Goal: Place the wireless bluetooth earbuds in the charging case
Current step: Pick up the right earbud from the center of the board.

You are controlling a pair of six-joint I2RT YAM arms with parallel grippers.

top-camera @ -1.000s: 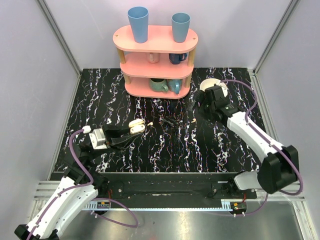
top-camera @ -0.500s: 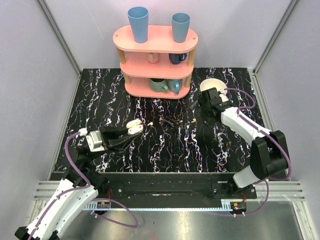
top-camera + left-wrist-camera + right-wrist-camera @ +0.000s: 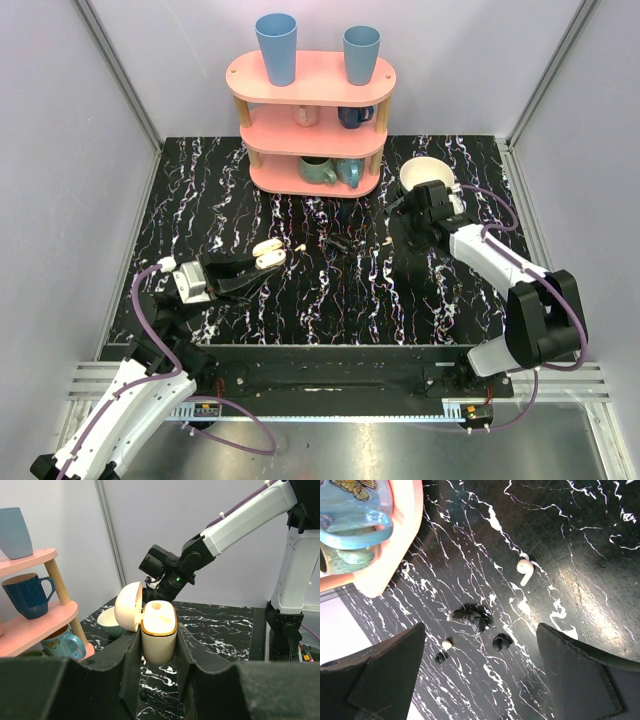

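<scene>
My left gripper is shut on the charging case, a cream-white case held upright with its lid open to the left. It also shows in the top view. One earbud with a short stem lies on the marbled table, beyond my right gripper, which is open, empty and hovering above the table. A second tiny off-white bud lies near the left finger. In the top view the right gripper is right of centre, just above an earbud.
A pink three-tier shelf with cups and mugs stands at the back centre. A cream bowl sits behind the right gripper. A crumpled clear wrapper and small black rubber tips lie between the earbuds.
My left gripper has drawn the case slightly back to the left. The right arm has folded in, its elbow coming nearer, while its gripper stays by the bowl.
</scene>
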